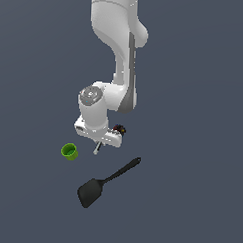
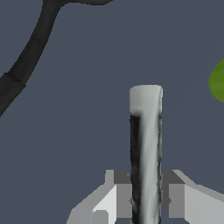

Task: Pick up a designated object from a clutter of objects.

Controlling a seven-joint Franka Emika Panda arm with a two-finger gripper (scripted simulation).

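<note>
The white-grey marker stick (image 2: 146,131) stands between my two fingers, which press on both its sides. In the exterior view only its lower end (image 1: 96,150) shows beneath the hand. My gripper (image 1: 98,144) is low over the floor, between the green cup and the spatula, and it also shows in the wrist view (image 2: 146,197). The gripper is shut on the marker. I cannot tell whether the marker is off the floor.
The small green cup (image 1: 69,151) stands just to the exterior view's left of the gripper, and its edge shows in the wrist view (image 2: 218,82). The black spatula (image 1: 107,182) lies in front, its handle in the wrist view (image 2: 30,52). The dark multicoloured lump (image 1: 119,129) sits behind the hand.
</note>
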